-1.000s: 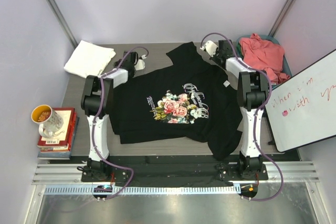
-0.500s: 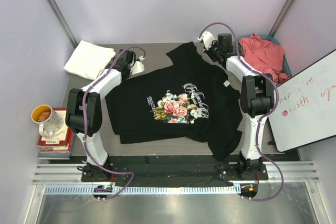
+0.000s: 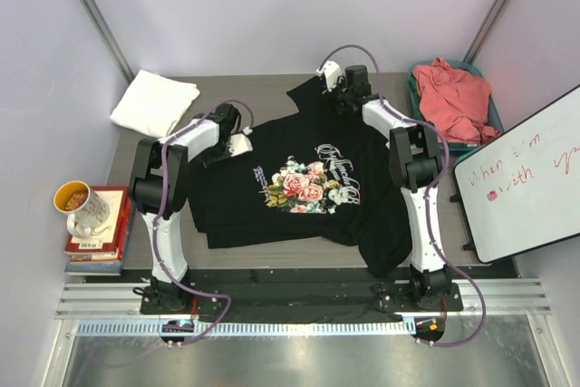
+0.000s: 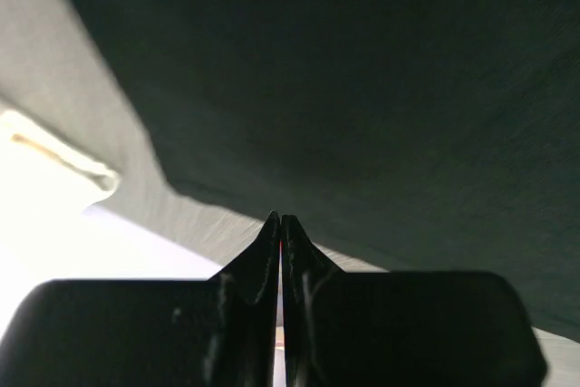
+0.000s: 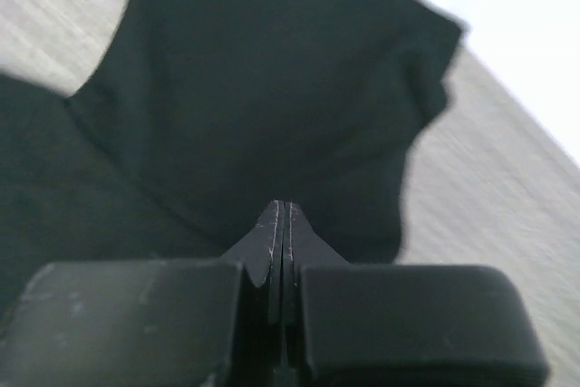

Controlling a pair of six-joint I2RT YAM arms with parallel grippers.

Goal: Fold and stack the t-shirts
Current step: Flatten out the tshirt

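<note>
The black t-shirt (image 3: 299, 178) with the rose print lies spread face up across the middle of the table. My left gripper (image 3: 231, 138) is shut at the shirt's hem, by its far left corner; in the left wrist view its tips (image 4: 281, 220) meet just at the black cloth's (image 4: 362, 88) border, with nothing seen between them. My right gripper (image 3: 343, 97) is shut over the far sleeve; in the right wrist view its tips (image 5: 283, 207) lie against the black sleeve (image 5: 272, 88). The white t-shirt (image 3: 154, 101) lies folded at the far left. The coral-pink t-shirt (image 3: 453, 92) lies crumpled in a bin.
A teal bin (image 3: 495, 115) stands at the far right corner. A whiteboard (image 3: 526, 178) leans along the right side. A mug (image 3: 80, 204) sits on stacked books (image 3: 104, 237) off the table's left edge. The black shirt's near right corner hangs over the front edge.
My left gripper has moved nearer, to the black shirt's hem. My right gripper has swung left along the far edge to the far sleeve. The shirt has not moved.
</note>
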